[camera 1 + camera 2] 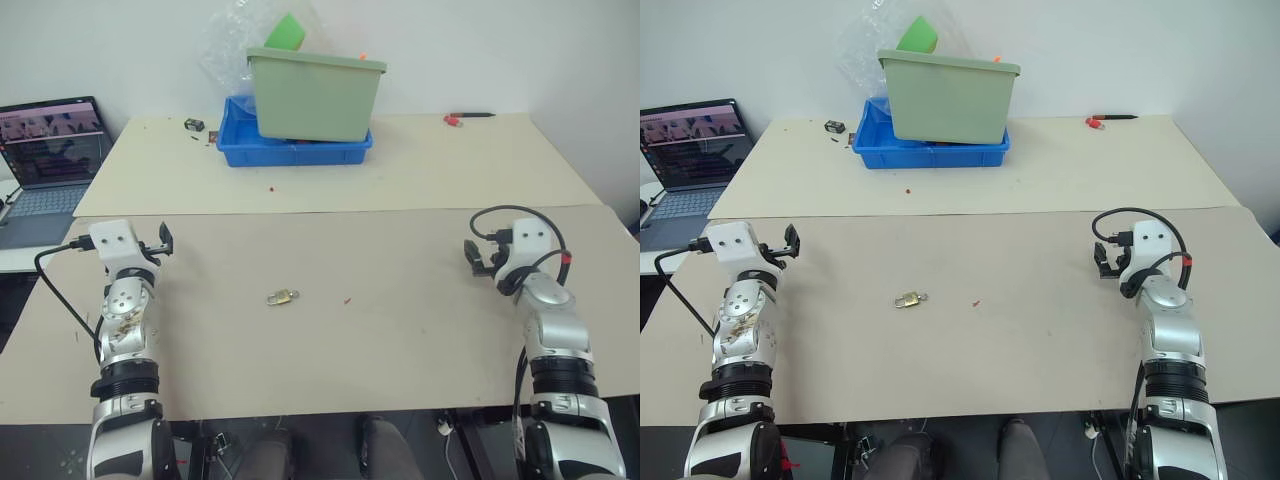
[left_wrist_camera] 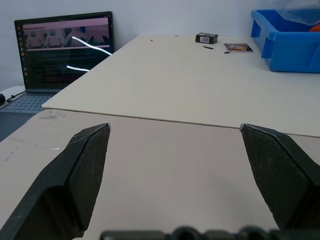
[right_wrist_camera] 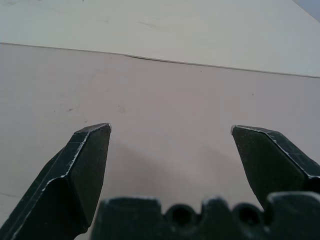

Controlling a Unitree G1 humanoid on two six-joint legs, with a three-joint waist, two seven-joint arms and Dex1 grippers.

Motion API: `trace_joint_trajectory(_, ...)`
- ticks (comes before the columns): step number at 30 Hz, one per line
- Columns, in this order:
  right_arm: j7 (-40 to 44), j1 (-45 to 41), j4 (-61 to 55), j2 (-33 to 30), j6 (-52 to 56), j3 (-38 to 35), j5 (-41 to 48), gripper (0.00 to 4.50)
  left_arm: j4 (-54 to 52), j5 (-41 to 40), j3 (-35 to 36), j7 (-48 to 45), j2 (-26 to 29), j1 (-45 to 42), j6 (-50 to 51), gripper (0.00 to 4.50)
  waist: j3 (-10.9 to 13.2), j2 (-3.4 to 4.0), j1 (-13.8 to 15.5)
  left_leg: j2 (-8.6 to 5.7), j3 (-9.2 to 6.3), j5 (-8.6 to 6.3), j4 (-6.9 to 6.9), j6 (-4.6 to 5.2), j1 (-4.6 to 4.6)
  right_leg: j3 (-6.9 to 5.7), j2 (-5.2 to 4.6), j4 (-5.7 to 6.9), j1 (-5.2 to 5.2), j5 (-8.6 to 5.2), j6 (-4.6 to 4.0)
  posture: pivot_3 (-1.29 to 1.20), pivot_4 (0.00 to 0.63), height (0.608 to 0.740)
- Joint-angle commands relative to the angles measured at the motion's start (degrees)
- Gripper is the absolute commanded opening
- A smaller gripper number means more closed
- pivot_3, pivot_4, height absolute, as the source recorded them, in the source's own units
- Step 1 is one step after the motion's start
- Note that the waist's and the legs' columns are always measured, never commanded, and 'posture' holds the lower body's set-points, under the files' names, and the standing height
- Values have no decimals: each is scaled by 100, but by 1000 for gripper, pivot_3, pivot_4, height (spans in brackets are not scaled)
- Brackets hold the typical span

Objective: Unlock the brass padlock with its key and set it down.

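Observation:
The brass padlock [image 1: 282, 297] lies flat on the near beige board, about midway between my two arms. It is a tiny gold body with a thin silvery piece at its right end; I cannot make out the key separately. My left gripper [image 1: 125, 242] hovers over the board's left side, well left of the padlock, open with nothing between its fingers [image 2: 85, 165]. My right gripper [image 1: 518, 252] hovers at the right side, far right of the padlock, also open and empty, its fingers [image 3: 85, 165] spread above bare board.
At the back stands a green bin [image 1: 315, 95] in a blue tray [image 1: 240, 150], with a small dark object [image 1: 194, 124] to its left. A laptop [image 1: 50, 150] sits far left. A red-tipped pen [image 1: 468, 118] lies back right. A seam [image 1: 340, 211] splits the two boards.

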Motion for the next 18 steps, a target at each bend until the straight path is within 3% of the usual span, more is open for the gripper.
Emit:
trace_joint_trajectory(1, 332, -120, -319, -8, 47, 76, 192, 4500, -183, -136, -26, -338, 134, -165, -69, 4428, 0, 0, 0, 0, 0, 0, 0, 0, 0, 0, 0, 0, 0, 0, 0, 0, 150, 740)
trace_joint_trajectory(3, 1300, -36, -1072, 8, 746, 367, 863, 4500, -356, -328, -140, -801, 140, -192, -21, 4428, 0, 0, -19, 1, 1, 0, 0, 0, 0, 0, 2, 0, 0, 0, 0, 0, 150, 740)
trace_joint_trajectory(6, 3373, 329, -3107, -655, 1811, 1498, 2033, 4500, -562, -298, -352, -1222, 229, -148, 20, 4428, 5, 7, -34, 4, 1, -1, 0, 3, -4, 0, 4, 1, -4, 0, 0, 0, 150, 740)
trace_joint_trajectory(8, 4055, 422, -3798, -961, 2129, 1887, 2440, 4500, -636, -331, -396, -1326, 223, -147, 96, 4428, 4, 6, -37, 11, -3, -6, 1, 9, -6, -5, 10, 2, -3, 0, 0, 0, 150, 740)
trace_joint_trajectory(12, 4308, 27, -3991, -876, 2293, 2489, 2430, 4500, -921, -496, -634, -1818, 207, -148, 323, 4428, 6, -7, -1, 10, -8, -10, 10, 13, -3, -15, 8, -4, 11, -1, 2, 0, 150, 740)
trace_joint_trajectory(18, 4039, -497, -3156, -403, 1895, 2896, 1735, 4500, -2280, -871, -1673, -3967, 684, 312, 699, 4428, 7, -9, 12, 2, -9, -5, 17, 4, -4, -13, 2, 1, 2, -1, 1, 0, 150, 740)
